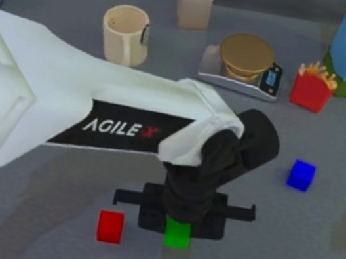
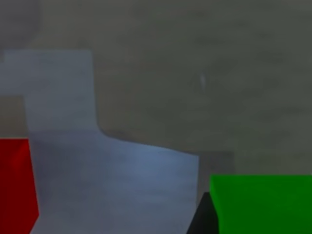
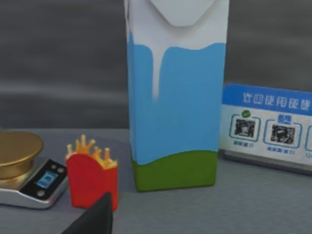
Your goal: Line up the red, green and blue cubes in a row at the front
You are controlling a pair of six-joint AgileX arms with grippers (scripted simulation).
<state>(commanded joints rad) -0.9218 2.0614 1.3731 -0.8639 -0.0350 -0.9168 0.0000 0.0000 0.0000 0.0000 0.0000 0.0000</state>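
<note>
Left arm reaches across frame centre; its left gripper [image 1: 179, 218] sits over the green cube [image 1: 177, 232] at lower centre (grip state unclear), beside red cube [image 1: 110, 226]. Blue cube [image 1: 301, 175] waits mid-right, unaligned.

A tall blue-and-white milk carton with a green base [image 3: 176, 97] is seen upright, flanked by a red fries carton [image 3: 91, 179], a gold-topped kitchen scale [image 3: 27, 170] and a blue-headed QR-code placard [image 3: 267, 127].
</note>
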